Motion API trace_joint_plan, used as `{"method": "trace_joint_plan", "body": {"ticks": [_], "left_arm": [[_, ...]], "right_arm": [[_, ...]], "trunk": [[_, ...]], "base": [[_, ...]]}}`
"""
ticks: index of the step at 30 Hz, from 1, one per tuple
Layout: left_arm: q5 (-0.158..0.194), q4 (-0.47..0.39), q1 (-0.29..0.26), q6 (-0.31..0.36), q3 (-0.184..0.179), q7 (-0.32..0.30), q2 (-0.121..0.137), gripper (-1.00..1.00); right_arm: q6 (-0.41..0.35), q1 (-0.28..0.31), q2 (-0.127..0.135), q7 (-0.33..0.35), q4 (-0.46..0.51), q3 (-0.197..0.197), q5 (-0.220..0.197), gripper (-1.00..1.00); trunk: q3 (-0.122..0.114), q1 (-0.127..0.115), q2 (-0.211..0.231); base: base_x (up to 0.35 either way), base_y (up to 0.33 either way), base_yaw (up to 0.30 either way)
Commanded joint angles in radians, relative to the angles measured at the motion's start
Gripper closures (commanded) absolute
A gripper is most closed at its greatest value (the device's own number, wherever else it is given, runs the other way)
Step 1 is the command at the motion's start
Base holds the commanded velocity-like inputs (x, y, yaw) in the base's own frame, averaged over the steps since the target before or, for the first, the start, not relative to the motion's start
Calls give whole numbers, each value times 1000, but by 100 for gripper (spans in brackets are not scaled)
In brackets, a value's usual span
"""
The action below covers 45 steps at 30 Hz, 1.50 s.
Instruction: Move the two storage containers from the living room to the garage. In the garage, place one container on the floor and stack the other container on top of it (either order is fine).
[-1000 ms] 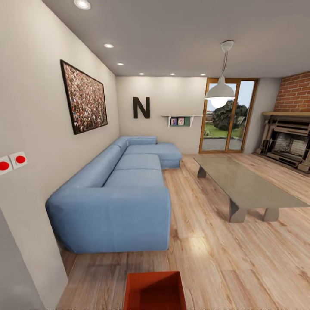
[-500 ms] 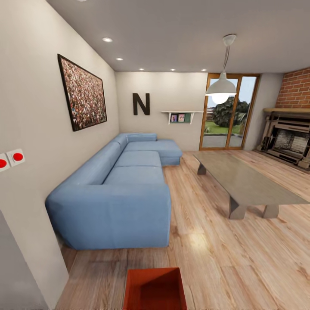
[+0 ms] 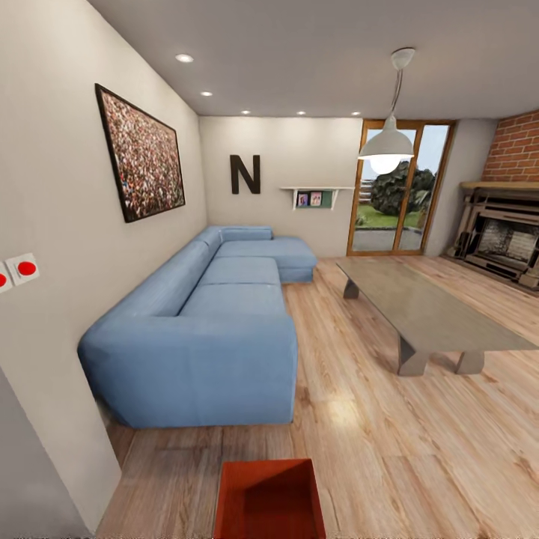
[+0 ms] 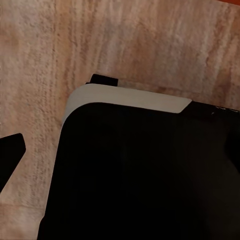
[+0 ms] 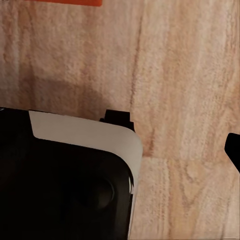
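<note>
- Here, the head view looks down the living room: light wood-plank floor (image 3: 374, 449) running to glazed doors (image 3: 400, 191) at the far end, beige walls, and small recessed lights in the ceiling.
- A big light-blue sectional sofa (image 3: 217, 322) stands along the left wall, its corner piece turning out at the far end.
- A low grey table (image 3: 427, 314) stands on the planks to the right of the sofa, apart from it (its top is bare).
- A white pendant lamp (image 3: 386, 146) hangs above the table's far end.
- On the left wall hang a dark-framed picture (image 3: 141, 165) and, nearer, red switches (image 3: 22, 268); the far wall carries a dark letter N (image 3: 245, 174) and a small shelf (image 3: 314, 196).
- A brick chimney breast and fireplace (image 3: 505, 243) fill the right edge.
- One orange-red storage container (image 3: 269, 500) sits at the bottom edge of the head view, open side up, in front of the sofa's near end; whether it rests on the planks or is carried cannot be told.
- Both wrist views look at wood planks past a dark, white-edged housing; a sliver of orange, probably the container, shows at the edge of the right wrist view (image 5: 60, 2).
- Left end effector: I cannot tell how far its jaws stand apart. Right end effector: likewise unclear.
</note>
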<state>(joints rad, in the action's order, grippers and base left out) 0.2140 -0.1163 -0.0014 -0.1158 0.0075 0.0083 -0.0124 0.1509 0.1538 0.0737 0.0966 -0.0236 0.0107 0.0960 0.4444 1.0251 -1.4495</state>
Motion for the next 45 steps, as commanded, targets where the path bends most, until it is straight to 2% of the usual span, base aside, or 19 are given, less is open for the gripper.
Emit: {"method": "trace_joint_plan", "body": {"ticks": [1,10,18,21,45], "left_arm": [[5,0,0,-2,0,1,0,-100],[12,0,0,-2,2,1,2,-100],[60,1,0,-2,0,1,2,-100],[67,1,0,-2,0,1,2,-100],[71,1,0,-2,0,1,2,-100]], "right_arm": [[5,1,0,-1,-3,0,3,-100],[11,1,7,-47,-7,3,-74,-100],[12,1,6,-53,-7,6,-75,-100],[12,1,6,-53,-7,6,-75,-100],[12,1,7,-53,-7,7,-74,-100]], "trunk": [[3,0,-1],[17,0,-1],[30,0,-1],[35,0,-1],[73,0,-1]], "base": [[0,0,0],[0,0,0],[0,0,0],[0,0,0],[0,0,0]]}}
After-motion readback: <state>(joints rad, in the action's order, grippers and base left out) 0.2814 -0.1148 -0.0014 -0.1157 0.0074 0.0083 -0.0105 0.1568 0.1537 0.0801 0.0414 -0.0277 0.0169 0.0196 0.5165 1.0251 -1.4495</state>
